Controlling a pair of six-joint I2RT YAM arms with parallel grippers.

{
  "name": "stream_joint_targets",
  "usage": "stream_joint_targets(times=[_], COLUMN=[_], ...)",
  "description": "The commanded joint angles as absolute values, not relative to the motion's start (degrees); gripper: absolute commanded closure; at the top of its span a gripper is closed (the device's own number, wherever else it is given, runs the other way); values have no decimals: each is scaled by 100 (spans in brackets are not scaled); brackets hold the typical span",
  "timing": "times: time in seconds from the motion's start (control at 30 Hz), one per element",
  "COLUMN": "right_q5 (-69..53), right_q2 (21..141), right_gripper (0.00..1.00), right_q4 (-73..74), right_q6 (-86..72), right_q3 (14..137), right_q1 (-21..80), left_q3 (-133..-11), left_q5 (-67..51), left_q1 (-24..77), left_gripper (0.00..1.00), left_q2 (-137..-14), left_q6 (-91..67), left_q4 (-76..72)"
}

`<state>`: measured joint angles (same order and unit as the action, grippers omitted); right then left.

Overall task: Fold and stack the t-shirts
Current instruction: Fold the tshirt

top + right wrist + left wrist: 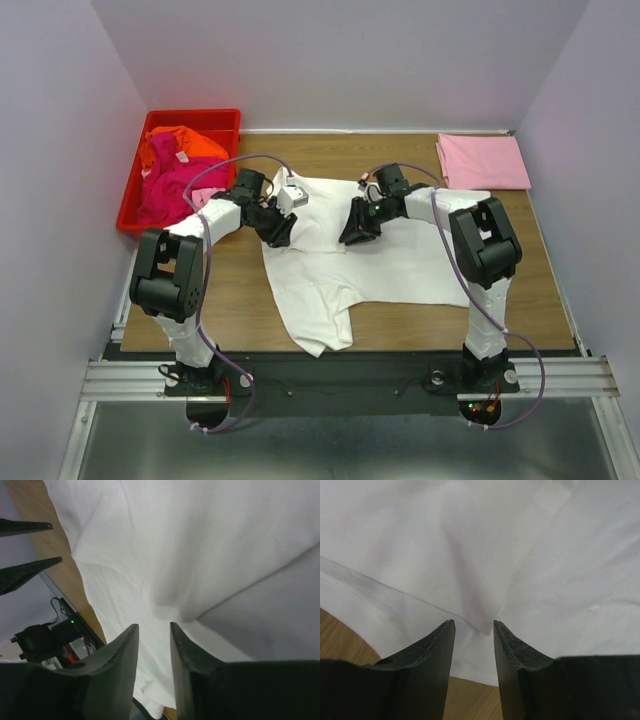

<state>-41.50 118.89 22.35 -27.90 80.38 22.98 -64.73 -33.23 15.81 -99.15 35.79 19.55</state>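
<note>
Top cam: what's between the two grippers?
Only the white shirt: its cloth spans from left gripper to right gripper, seen in the top view.

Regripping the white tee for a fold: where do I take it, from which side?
Probably the flap of the white tee jutting toward the near edge, pinched from the near side: it sticks out flat, edges exposed.

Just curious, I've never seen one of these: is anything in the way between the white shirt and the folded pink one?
Nothing visible. The left hand and right hand are open over the white shirt; only tabletop shows between it and the folded pink shirt.
</note>
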Motion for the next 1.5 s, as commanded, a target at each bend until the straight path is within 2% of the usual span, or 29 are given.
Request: stream_joint_targets(times=[0.0,0.03,0.17,0.73,1.07,1.2,1.47], right_q5=[-3990,-3973,-3911,-3999,-4104,-4139,-4096], right_q2=[11268,11224,11329,11971,11857,11664,11268], right_gripper=[55,52,52,60,85,99,99], right_q4=[2241,2233,2224,2224,2241,2250,2268], right_q6=[-2812,-2847,-2856,-3023,-3006,-2979,-2918], right_q3=[7814,7700,7664,7998,8112,8095,7954], right_q1=[2373,2382,2382,2452,2452,2461,2426], left_q3=[-6390,-6381,-6390,-6346,-6372,-6416,-6284], left_q5=[-3252,-3252,-3261,-3252,-3208,-3234,-3147], left_q1=[1679,1696,1714,1723,1784,1872,2109], left_gripper=[52,52,52,52,53,51,50], left_q2=[-9633,-9642,-9668,-9703,-9730,-9747,-9686], left_q6=[3753,3753,3674,3656,3867,4016,4315], left_q4=[1916,1907,1828,1758,1846,1968,2083])
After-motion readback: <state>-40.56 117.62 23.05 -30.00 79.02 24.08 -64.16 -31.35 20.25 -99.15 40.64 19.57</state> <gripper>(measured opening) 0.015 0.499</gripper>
